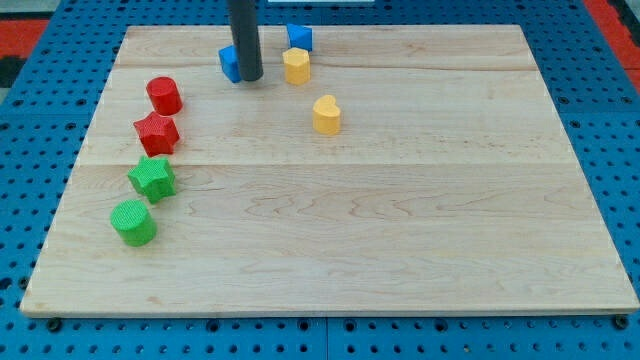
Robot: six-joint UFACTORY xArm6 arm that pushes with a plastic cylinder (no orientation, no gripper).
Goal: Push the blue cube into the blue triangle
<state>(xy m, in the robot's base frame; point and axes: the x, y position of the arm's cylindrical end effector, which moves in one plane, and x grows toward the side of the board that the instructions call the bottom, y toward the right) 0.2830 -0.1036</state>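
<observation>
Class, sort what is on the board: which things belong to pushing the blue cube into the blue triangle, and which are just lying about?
Job: my tip, touching the blue cube; blue triangle.

Lying about: yellow hexagon, yellow heart, red cylinder, red star, green star, green cylinder.

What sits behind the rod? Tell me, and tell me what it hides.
Behind my tip sits a blue block, only its left part visible. The rod covers the rest, so its shape and any contact cannot be judged. A second blue block and a yellow block lie to the right.
</observation>
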